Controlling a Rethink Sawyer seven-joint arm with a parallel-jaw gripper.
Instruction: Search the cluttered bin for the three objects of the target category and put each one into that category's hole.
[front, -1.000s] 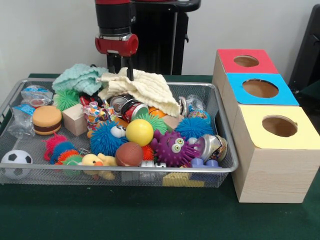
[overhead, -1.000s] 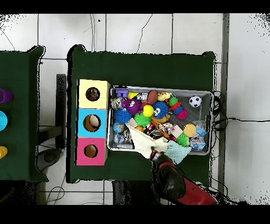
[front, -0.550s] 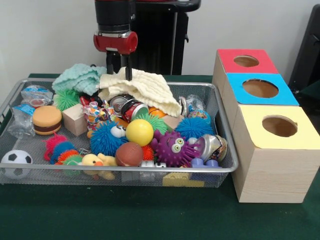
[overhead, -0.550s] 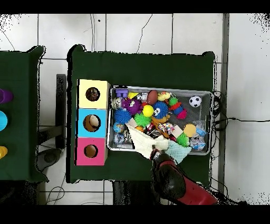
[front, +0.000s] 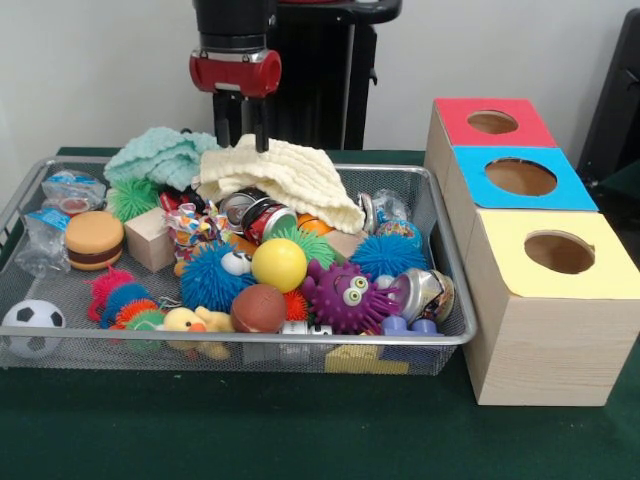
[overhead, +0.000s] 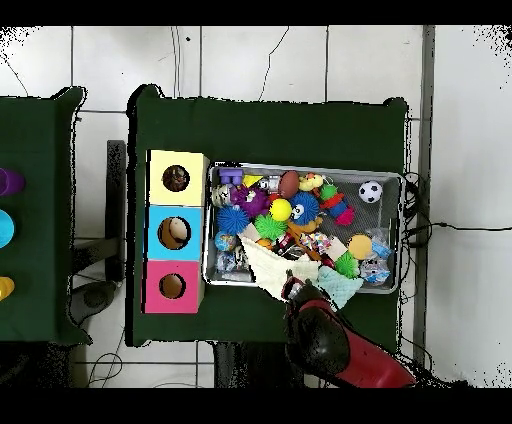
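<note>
I see the hand (front: 243, 135) higher than it was a second ago, at the far rim of the wire bin (front: 455, 300). Its two dark fingers (front: 262, 128) point down, and one of them meets the top fold of the cream cloth (front: 285, 175). The fold sits a little higher and more peaked than in the earlier frames. I read the hand as pinching the cloth, though the contact is partly hidden by the fold itself.

The rest of the cloth drapes toward the boxes, over two crushed cans (front: 262, 214). A mint green cloth (front: 160, 156) lies just beside it, on the side away from the boxes; it has not shifted.

The remaining clutter looks unchanged:
- yellow ball (front: 279, 264) near the bin's middle
- purple spiky toy with eyes (front: 345, 296) just beside it
- blue spiky ball (front: 208, 275)
- toy burger (front: 94, 239)
- small soccer ball (front: 33, 326) in the near corner

Three boxes stand in a row on the green tabletop (front: 300, 440) beside the bin: red box (front: 490, 122), blue box (front: 520, 177), yellow box (front: 555, 255), each with a round hole on top.

Overhead, the arm (overhead: 335, 345) covers the bin's edge, with the cloth (overhead: 268, 268) spreading out from under it.
</note>
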